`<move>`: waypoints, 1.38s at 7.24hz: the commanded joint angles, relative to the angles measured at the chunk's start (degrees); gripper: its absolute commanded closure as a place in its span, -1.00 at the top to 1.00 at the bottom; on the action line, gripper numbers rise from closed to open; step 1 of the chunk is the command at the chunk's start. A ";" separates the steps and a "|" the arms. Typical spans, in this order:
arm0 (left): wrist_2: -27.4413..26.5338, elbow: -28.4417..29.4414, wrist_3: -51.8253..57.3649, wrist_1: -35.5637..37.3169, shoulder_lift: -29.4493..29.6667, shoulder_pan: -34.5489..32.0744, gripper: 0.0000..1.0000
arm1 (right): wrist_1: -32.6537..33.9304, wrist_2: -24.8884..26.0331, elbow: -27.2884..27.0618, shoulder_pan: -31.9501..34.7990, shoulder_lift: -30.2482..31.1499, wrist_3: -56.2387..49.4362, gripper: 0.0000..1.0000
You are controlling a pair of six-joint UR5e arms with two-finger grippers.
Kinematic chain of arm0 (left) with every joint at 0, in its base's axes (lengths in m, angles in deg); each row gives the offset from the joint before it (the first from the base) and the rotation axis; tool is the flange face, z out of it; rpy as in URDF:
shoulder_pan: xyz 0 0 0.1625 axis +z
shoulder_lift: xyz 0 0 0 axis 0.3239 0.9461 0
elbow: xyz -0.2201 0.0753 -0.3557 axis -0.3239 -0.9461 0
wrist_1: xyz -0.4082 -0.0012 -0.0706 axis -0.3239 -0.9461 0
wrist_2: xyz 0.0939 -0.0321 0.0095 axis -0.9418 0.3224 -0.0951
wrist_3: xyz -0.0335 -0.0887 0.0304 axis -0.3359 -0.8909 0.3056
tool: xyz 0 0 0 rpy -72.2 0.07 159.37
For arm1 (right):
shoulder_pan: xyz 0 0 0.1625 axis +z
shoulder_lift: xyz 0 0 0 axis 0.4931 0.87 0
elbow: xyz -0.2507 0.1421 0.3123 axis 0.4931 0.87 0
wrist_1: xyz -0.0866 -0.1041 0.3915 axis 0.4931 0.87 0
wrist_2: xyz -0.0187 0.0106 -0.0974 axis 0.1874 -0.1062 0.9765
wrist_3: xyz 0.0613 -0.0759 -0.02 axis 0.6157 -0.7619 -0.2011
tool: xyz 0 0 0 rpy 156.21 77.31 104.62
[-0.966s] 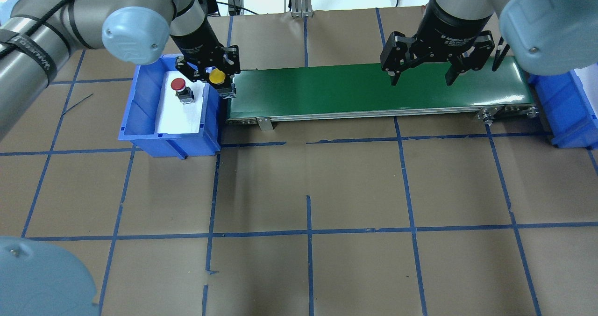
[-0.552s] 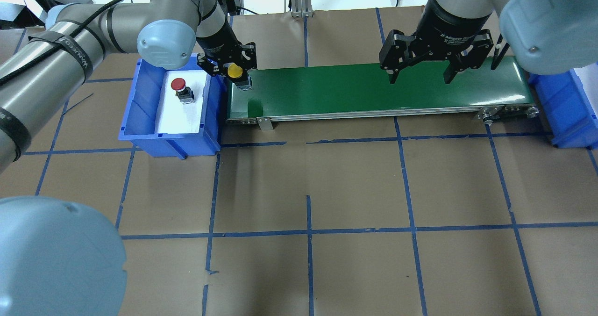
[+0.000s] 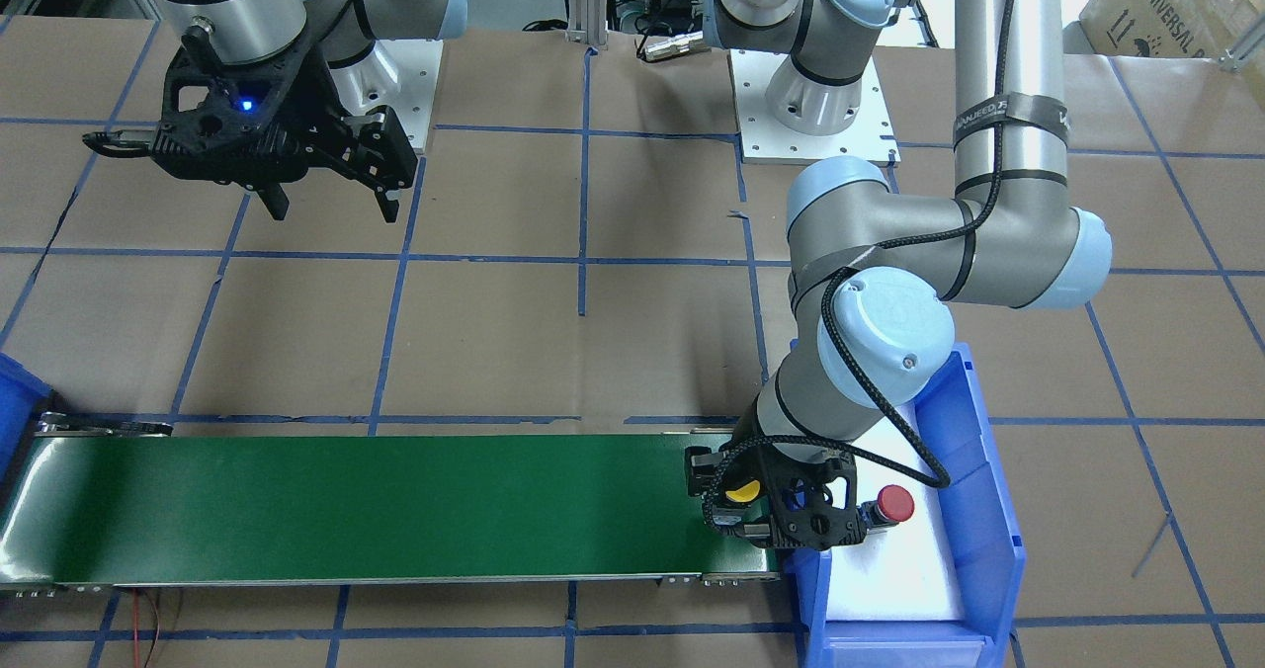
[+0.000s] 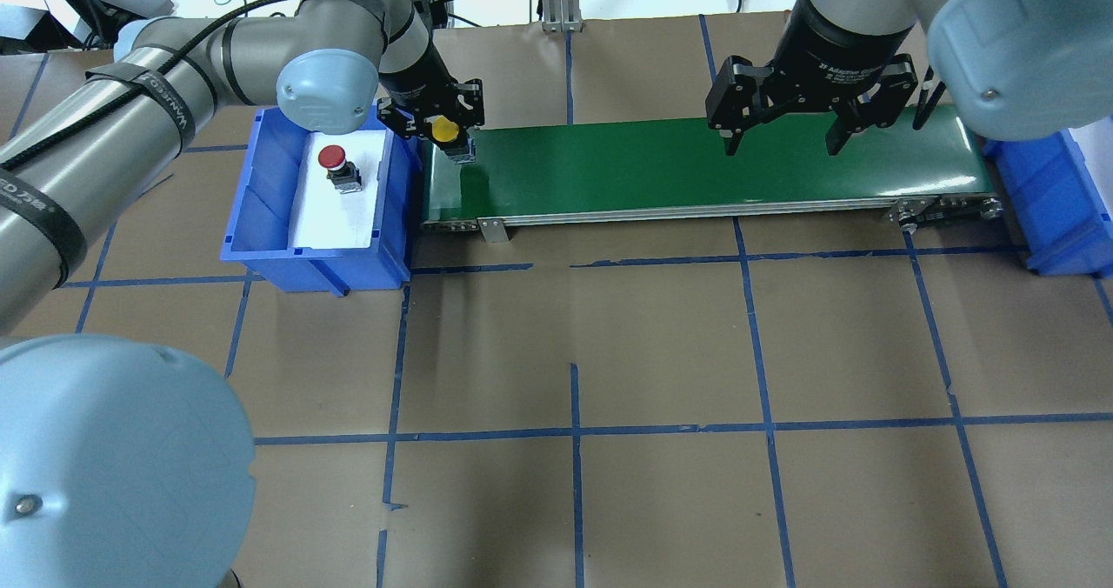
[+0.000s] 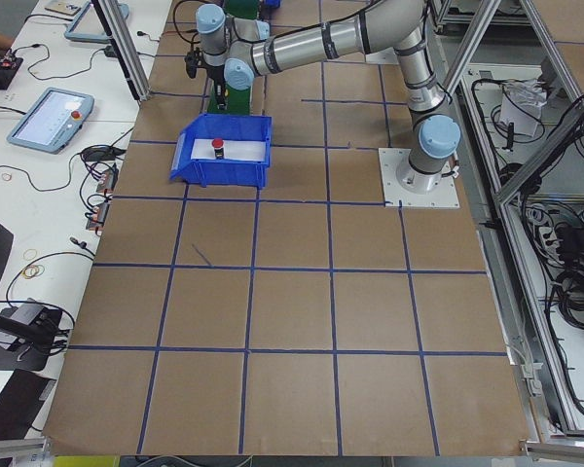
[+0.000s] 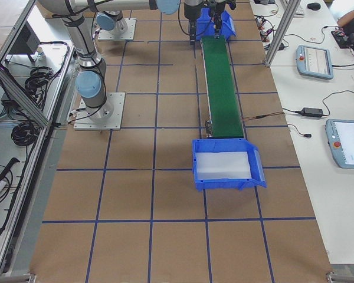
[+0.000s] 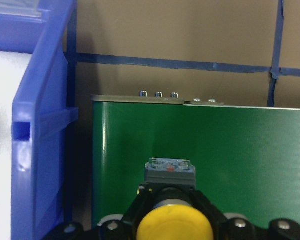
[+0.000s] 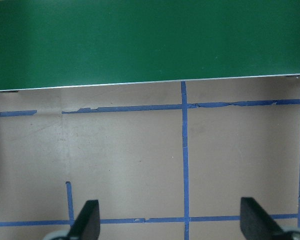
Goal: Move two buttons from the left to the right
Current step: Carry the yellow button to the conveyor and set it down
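The yellow button (image 4: 445, 129) is clamped in my left gripper (image 4: 448, 138), cap toward the wrist and grey body (image 7: 169, 172) pointing down over the left end of the green conveyor belt (image 4: 696, 166). From the front the same yellow button (image 3: 739, 491) shows inside the left gripper (image 3: 763, 512). On the white pad in the left blue bin (image 4: 261, 214) stands the red button (image 4: 331, 157), also seen from the front (image 3: 894, 503). Near the belt's right end my right gripper (image 4: 783, 146) hangs open and holds nothing; its wide-spread fingers (image 8: 87, 222) frame bare table.
A second blue bin (image 4: 1056, 205) with a white pad sits past the belt's right end, and it shows without buttons in the right side view (image 6: 227, 168). The bin wall (image 7: 40, 150) is close beside the left gripper. Blue tape lines cross the brown table.
My left gripper has carried the yellow button rightward from over the bin's edge to over the belt's left end. The right gripper and the red button have not moved.
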 commanded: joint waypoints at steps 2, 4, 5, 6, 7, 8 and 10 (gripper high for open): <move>0.11 -1.75 0.04 0.11 0.01 0.00 -0.33 | 0.35 -0.45 -0.01 0.03 -0.09 -0.04 1.00; 0.29 -3.34 3.34 0.11 -1.12 0.00 0.99 | 0.44 -0.02 0.08 0.12 -0.26 0.31 1.00; 0.20 -2.99 4.07 -0.06 -1.39 0.00 1.00 | 0.52 0.25 0.34 0.03 -0.26 -0.12 1.00; 0.37 -2.12 0.86 -0.24 -1.92 0.00 1.00 | 0.52 0.16 0.26 0.12 -0.26 -0.12 1.00; -0.41 -0.20 0.65 -3.72 -4.27 0.08 1.00 | 0.96 -0.88 0.34 -0.06 -0.35 0.22 1.00; -0.59 1.56 1.26 -9.67 -7.08 0.61 1.00 | 0.79 -0.81 0.26 0.03 -0.18 -0.03 1.00; -1.64 1.40 11.40 -10.09 -7.73 6.37 1.00 | 0.88 -2.12 0.17 -0.14 -0.26 0.58 1.00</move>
